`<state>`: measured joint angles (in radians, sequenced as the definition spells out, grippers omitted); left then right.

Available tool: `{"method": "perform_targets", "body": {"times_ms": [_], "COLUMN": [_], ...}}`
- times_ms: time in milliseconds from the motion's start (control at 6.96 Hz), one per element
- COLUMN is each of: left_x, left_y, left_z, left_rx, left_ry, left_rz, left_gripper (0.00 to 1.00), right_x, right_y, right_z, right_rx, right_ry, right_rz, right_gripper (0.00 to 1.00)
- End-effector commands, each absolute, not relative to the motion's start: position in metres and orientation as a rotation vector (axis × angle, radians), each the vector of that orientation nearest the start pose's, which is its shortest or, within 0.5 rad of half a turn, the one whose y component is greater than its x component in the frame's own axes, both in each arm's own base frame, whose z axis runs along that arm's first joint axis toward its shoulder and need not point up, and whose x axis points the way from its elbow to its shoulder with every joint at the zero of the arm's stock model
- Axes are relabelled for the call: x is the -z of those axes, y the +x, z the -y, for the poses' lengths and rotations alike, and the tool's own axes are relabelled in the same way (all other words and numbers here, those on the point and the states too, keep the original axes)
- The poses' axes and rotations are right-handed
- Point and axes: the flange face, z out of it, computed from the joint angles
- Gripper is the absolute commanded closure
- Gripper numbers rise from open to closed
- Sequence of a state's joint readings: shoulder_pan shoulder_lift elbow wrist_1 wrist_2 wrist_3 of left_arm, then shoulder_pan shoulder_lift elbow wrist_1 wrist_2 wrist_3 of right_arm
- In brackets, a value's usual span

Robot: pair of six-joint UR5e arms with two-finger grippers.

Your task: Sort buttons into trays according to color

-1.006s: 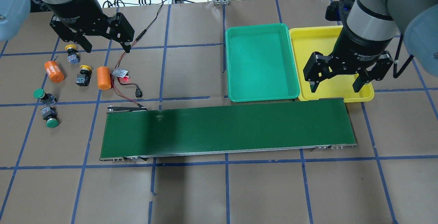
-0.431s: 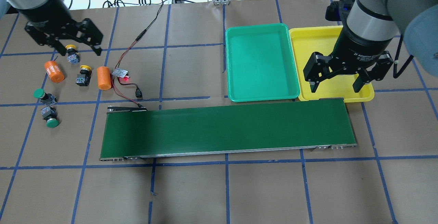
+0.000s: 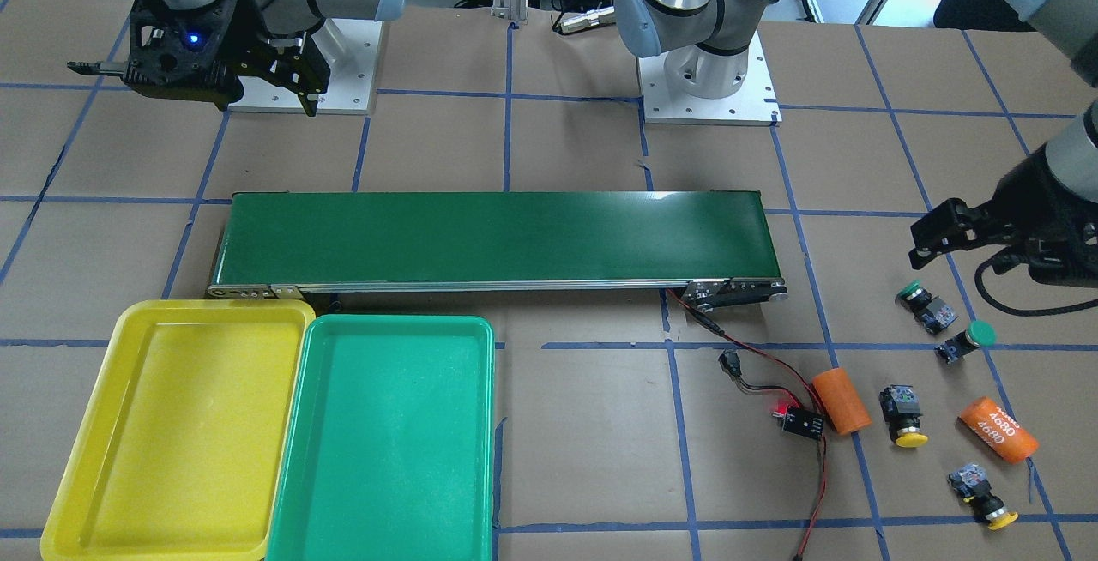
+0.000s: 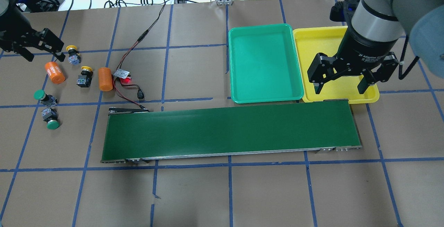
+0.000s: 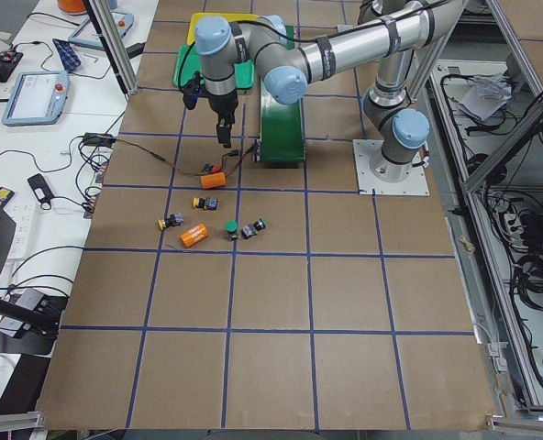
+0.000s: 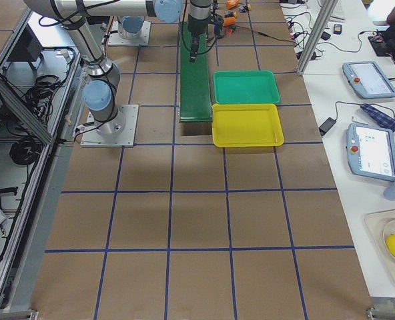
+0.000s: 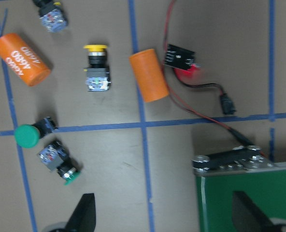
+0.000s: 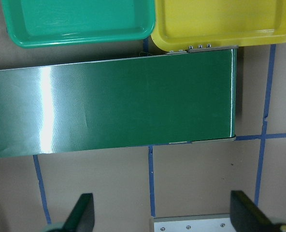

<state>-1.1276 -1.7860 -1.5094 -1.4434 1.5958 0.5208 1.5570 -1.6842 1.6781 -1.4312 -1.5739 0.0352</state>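
Left end effector [image 4: 45, 54]: over the last second it has swung outward, from nearer the board [image 4: 122, 73] to the counter's [image 4: 208, 192] far-left edge. It is released, fingers spread, and carries nothing.
Right end effector [image 4: 340, 88]: has not moved. It hangs released over the belt, near its end.
Far yellow button [image 4: 72, 54]: on the counter well below and away from the left end effector's fingers, where it lay before.
Near yellow button [image 4: 85, 76]: on the counter between the two cylinders [image 4: 105, 78].
Green buttons [image 4: 44, 97]: the pair lies close together nearer the robot, untouched.
Trays: the green tray [image 4: 263, 60] and the yellow one sit side by side, with no button in either.
Meaning: sorting hasn't begun. The left arm seems to be lining up on the cluster, but I see no grasp yet.
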Motion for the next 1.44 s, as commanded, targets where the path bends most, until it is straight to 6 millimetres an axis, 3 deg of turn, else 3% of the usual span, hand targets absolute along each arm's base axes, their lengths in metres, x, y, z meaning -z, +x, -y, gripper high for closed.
{"method": "perform_targets", "body": {"times_ms": [0,431,719,1006,1150,1294], "left_x": [-0.371,-0.315,-0.281,-0.231,-0.208,-0.205], "left_y": [0.202,0.241,0.263,0.27,0.286,0.299], "left_z": [0.599,0.652,0.687,0.697,0.687,0.68], "left_rx": [-0.003,0.139,0.144,0.115,0.07,0.054], "left_ry": [0.207,0.101,-0.147,-0.197,-0.307,-0.341], "left_rz": [-3.103,-3.044,-3.051,-3.061,-3.068,-3.066], "left_gripper": [0.0,0.0,0.0,0.0,0.0,0.0], "right_x": [-0.475,-0.474,-0.463,-0.456,-0.454,-0.456], "right_y": [0.127,0.127,0.127,0.128,0.128,0.128], "right_z": [0.432,0.432,0.427,0.412,0.41,0.409], "right_rx": [-0.212,-0.215,-0.248,-0.243,-0.246,-0.241], "right_ry": [0.077,0.077,0.074,0.077,0.077,0.075], "right_rz": [-3.14,-3.138,-3.136,-3.131,-3.131,-3.131], "right_gripper": [0.0,0.0,0.0,0.0,0.0,0.0]}}
